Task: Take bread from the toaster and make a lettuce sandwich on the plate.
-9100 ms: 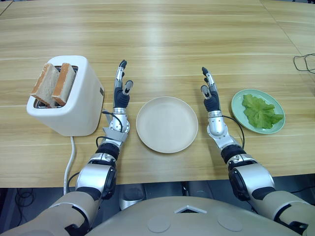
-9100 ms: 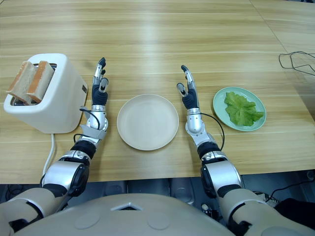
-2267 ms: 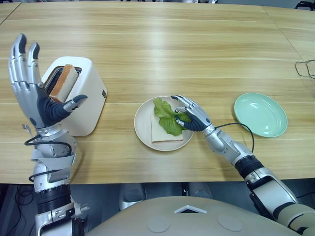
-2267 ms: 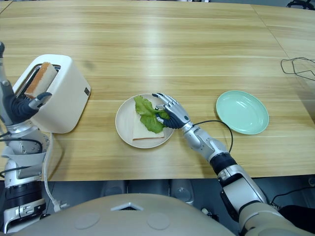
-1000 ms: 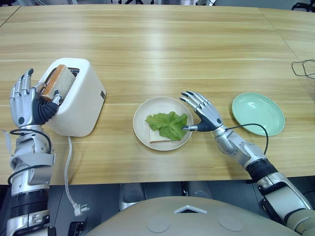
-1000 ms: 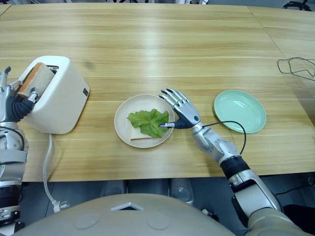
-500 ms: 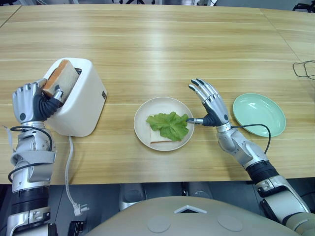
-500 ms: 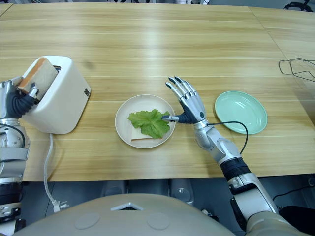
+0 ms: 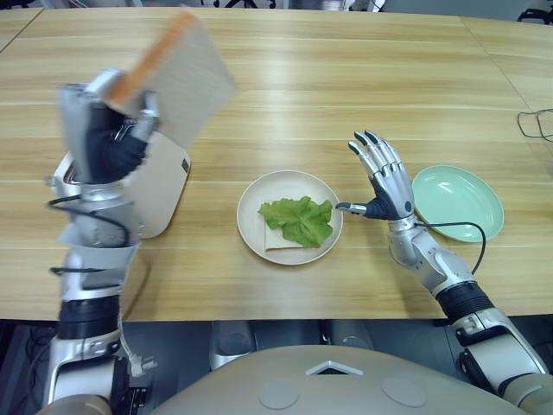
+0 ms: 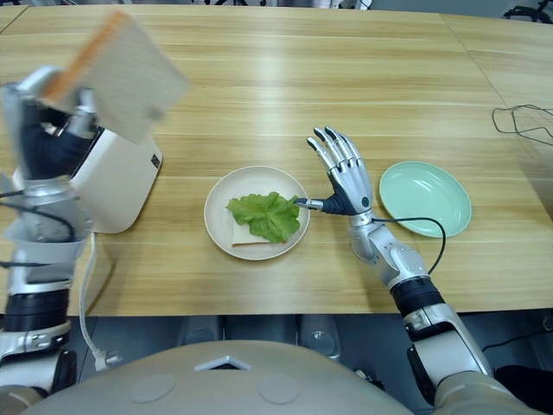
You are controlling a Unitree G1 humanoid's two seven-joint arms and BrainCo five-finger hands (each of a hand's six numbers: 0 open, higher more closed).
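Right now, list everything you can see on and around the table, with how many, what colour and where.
table: one, light wood, under everything
toaster: one, white, robot's left side of the table
power cord: one, white, hanging off the near edge below the toaster
raised bread slice: one, pale with a brown crust, in the air above the toaster
beige plate: one, beige, centre near the front edge
lower bread slice: one, pale, flat on the beige plate
lettuce: one leaf, green, on top of the lower bread slice
green plate: one, light green, robot's right side
cable: one, black, far right edge
left hand: raised, gripping the raised bread slice
right hand: fingers spread, between the two plates
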